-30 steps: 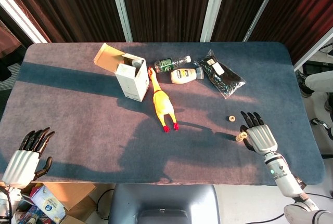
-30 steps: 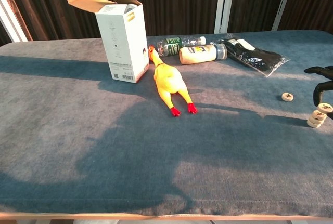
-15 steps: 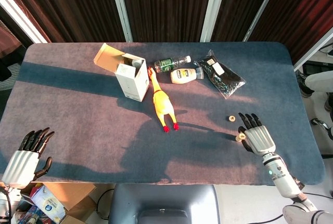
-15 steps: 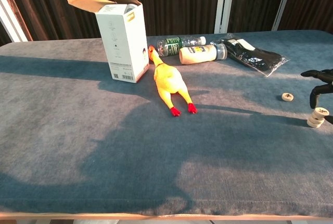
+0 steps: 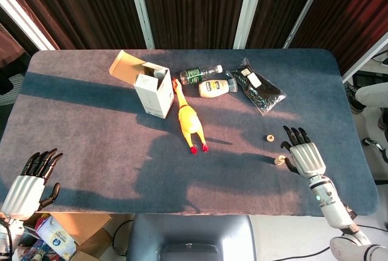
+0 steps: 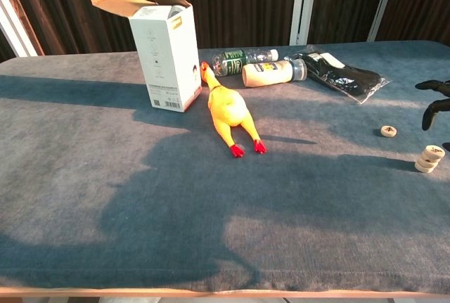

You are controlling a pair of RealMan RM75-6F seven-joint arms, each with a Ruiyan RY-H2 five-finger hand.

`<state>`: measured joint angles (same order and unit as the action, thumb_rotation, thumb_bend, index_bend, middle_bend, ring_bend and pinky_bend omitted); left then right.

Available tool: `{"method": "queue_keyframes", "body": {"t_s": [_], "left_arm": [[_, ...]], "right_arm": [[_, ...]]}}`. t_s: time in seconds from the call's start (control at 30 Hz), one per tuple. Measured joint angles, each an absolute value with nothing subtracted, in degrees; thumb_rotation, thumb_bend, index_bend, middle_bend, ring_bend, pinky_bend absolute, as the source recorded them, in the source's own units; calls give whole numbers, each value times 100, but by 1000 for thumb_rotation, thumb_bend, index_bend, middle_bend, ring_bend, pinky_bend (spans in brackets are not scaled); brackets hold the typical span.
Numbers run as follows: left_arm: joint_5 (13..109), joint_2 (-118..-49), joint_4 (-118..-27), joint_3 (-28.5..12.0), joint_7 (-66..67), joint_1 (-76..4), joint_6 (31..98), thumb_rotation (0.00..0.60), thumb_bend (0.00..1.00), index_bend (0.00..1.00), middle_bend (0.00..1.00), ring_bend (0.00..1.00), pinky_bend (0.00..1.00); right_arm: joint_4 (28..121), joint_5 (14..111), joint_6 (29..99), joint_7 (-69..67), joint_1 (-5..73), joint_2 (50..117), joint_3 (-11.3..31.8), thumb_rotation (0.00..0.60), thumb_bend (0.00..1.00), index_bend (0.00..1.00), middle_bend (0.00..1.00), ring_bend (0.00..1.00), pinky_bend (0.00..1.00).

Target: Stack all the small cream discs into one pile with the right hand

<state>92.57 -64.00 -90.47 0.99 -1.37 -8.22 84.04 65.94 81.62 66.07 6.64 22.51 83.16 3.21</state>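
1. Hovering just right of the pile of cream discs [image 6: 428,159], my right hand [image 5: 305,154] has its fingers spread and holds nothing; it does not touch the pile.
2. In the chest view only the dark fingertips [image 6: 430,114] of that hand show at the right edge, above and behind the pile.
3. That pile stands on the grey worktop [image 5: 91,128] near its right front part, the discs set a little askew on one another.
4. One single cream disc [image 5: 268,137] lies flat by itself, near the pile and further from me, to its left.
5. My left hand [image 5: 29,185] hangs off the worktop's front left corner, fingers straight and apart, gripping nothing.
6. Well apart from the discs, toward the middle, a yellow rubber chicken [image 5: 189,120] lies lengthwise with its red feet toward me.
7. Just left of its head stands an open white carton [image 5: 151,90] with its flap up.
8. Behind the chicken lie a green-labelled bottle [image 5: 200,74] and a cream bottle [image 5: 217,87], both on their sides.
9. Right of them lies a clear bag of dark contents [image 5: 257,86].
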Motion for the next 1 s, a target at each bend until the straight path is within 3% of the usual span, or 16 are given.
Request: {"method": "queue_keyframes", "body": {"t_s": [0.27,0.5,1.0], "left_arm": [[9267,-6415,-9057,102,-97,-833,8385,600,528,0,0,0,48],[9241,-6425,-9052,95,-80,-847,8349,600,528,0,0,0,48],[9174,-6438,-9051,67,-62,-879,8286,600,528,0,0,0,48]], "right_arm": [[6546,7643,6259,601,2491,8290,791,600,537,486,0,0,0],[6300,7146,5659,1096,2888,8505,1022,600,476,485,0,0,0],[5705,6912,5134,1601,3356,9041,1020,600,445,491,0,0,0]]}}
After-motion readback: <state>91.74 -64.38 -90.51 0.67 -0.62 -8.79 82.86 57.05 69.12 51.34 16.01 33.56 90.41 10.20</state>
